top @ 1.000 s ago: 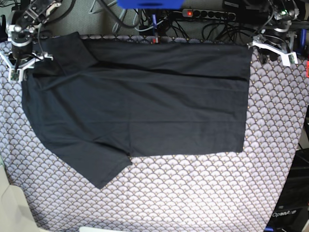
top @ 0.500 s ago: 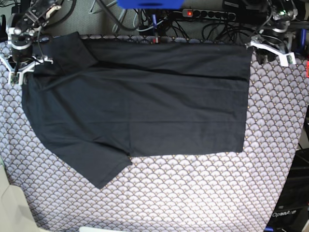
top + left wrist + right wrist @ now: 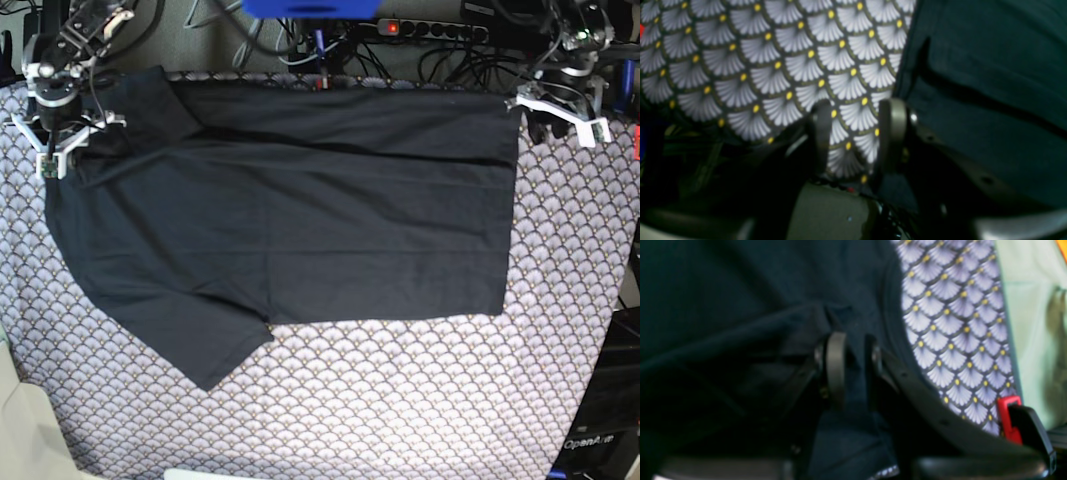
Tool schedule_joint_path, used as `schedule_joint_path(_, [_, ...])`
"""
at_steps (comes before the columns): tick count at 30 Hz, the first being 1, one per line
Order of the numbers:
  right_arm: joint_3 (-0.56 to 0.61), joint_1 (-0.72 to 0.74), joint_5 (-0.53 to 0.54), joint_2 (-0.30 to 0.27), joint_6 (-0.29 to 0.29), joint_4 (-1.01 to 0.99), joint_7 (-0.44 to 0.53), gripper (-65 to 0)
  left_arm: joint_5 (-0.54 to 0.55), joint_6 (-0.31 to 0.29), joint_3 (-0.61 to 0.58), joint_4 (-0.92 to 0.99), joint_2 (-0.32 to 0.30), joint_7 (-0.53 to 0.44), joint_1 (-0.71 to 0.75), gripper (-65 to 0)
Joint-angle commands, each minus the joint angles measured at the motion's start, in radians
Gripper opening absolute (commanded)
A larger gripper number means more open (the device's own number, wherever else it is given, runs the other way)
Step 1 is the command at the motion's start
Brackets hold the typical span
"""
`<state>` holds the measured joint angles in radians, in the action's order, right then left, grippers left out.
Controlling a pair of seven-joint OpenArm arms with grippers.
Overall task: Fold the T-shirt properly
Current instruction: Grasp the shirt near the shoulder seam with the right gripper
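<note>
Where pads meet, nothing inside right hand (image 3: 853,370).

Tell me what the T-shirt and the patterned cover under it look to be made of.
T-shirt: soft matte black knit, probably cotton jersey; it lies limp with shallow creases and a stitched hem. Patterned cover: thin printed fabric, grey scallop fans with yellow dots; weave too blurred to tell.

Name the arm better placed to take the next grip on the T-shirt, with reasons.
The right arm, probably. Its claw already has black T-shirt cloth below its fingers at the shoulder end. The left claw sits just off the hem corner, open over the scallop-patterned cloth with nothing between its fingers.
</note>
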<state>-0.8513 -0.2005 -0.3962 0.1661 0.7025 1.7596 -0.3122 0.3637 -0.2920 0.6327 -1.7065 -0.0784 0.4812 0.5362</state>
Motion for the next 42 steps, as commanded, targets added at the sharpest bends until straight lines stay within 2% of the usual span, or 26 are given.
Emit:
schedule_joint_path(1, [-0.001,-0.001,0.013,-0.009,-0.004,0.015,0.014,-52.8,0.004,-0.003,0.005,-0.017,-0.001,-0.017,0.008,-41.4])
schedule_joint_path(7, [0.000,-0.001,0.015,-0.009,-0.004,0.016,0.014,-52.8,0.004,-0.003,0.005,-0.017,0.001,-0.017,-0.008,-41.4])
schedule_joint_path(15, [0.000,-0.001,0.015,-0.009,-0.004,0.015,0.014,-52.8,0.002,-0.008,0.011,-0.017,0.001,0.087,-0.055,-41.4])
schedule_joint_path(24, [0.000,0.006,0.010,-0.009,-0.004,0.013,0.014,-52.7,0.002,-0.006,0.009,-0.017,0.001,0.086,-0.057,-41.4])
schedule_joint_path(32, [-0.006,0.022,-0.002,-0.009,-0.004,-0.076,0.012,-52.7,0.004,-0.006,0.011,-0.027,0.001,0.086,-0.057,-41.4])
schedule_joint_path(34, [-0.006,0.022,-0.040,-0.009,-0.004,-0.082,0.012,-50.8,0.004,-0.006,0.011,-0.027,-0.001,0.086,-0.057,-41.4])
schedule_joint_path(42, [-0.007,0.023,-0.051,-0.009,-0.004,-0.066,0.018,-32.5,0.004,-0.008,0.009,-0.027,-0.004,0.086,-0.057,-41.4])
